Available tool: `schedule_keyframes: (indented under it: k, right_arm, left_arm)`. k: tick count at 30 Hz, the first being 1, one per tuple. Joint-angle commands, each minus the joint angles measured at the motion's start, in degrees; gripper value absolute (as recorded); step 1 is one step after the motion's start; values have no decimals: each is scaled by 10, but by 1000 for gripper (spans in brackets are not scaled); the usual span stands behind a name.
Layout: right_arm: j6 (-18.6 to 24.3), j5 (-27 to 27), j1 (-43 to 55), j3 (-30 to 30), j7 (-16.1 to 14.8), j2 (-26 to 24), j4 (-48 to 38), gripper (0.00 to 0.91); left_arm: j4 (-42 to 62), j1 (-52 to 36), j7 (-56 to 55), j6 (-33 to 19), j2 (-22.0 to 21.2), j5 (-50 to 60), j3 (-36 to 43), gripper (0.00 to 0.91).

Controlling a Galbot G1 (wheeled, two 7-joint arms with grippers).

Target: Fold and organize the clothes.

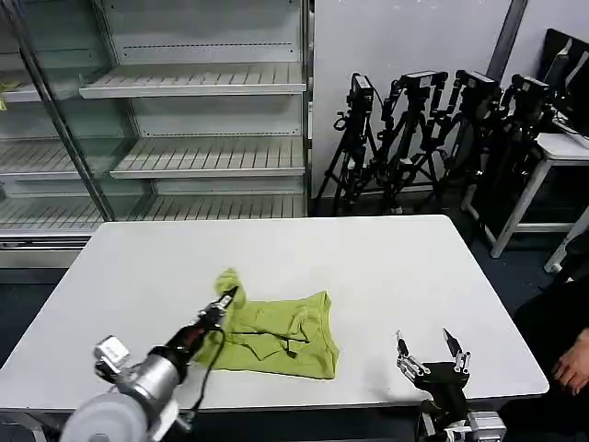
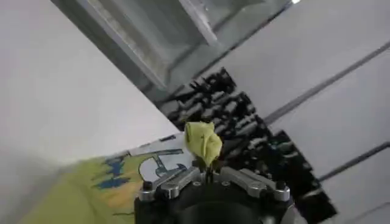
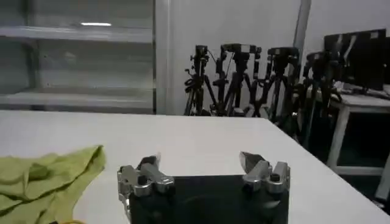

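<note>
Crumpled lime-green T-shirt (image 1: 276, 336) on table, one corner lifted

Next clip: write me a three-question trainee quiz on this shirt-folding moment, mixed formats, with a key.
1. True or false: the left gripper is shut on a pinch of the T-shirt.
2. The right gripper is: A) holding a sleeve, B) open, apart from the cloth, near the table's front edge, C) raised over the shelves.
3. Fill in: the shirt's colour is ____.

Key: 1 true; 2 B; 3 lime-green.
</note>
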Motion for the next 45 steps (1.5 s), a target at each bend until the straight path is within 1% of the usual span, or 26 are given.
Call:
schedule_keyframes:
  k: [1,9,12,13,14,15,23,29,31,32,37,40,45]
  right_arm:
    - [7,-2,-2,0,-2,-3,1,907]
    - [10,-2,-5,-1,-3,-8,4,907]
    - [10,-2,-4,-2,-3,-10,5,907]
    - [10,-2,-4,-3,-2,-10,6,907]
    - [9,-3,-4,-5,-2,-9,7,907]
    - [9,-4,-4,-8,-2,-9,8,907]
    - [8,-9,-3,-17,-1,-3,16,907]
    - [8,-11,-3,-19,-1,-2,24,907]
    - [8,-10,-1,-19,-1,-2,25,907]
    - [8,-10,0,-20,-1,-2,24,907]
    - [8,-10,10,-26,-1,-2,22,907]
    - [7,-9,15,-29,-1,-1,23,907]
    - [6,-8,23,-31,-1,-1,23,907]
  left_arm:
    - [74,-78,-2,-21,-80,63,162,40]
    - [126,-99,2,-21,-87,119,177,40]
    - [139,-104,-1,-12,-87,128,181,40]
    - [140,-105,-1,-9,-87,130,182,232]
    - [140,-106,0,-5,-87,131,183,595]
    - [140,-106,2,-2,-87,135,183,907]
    - [113,-89,20,4,-76,142,181,907]
    - [76,-72,19,6,-64,141,157,907]
    - [54,-55,20,8,-47,140,140,907]
    - [51,-55,20,9,-45,140,136,907]
    - [12,-11,15,13,9,130,51,907]
    - [8,17,16,20,33,119,-6,907]
    - [34,37,21,26,55,164,-28,907]
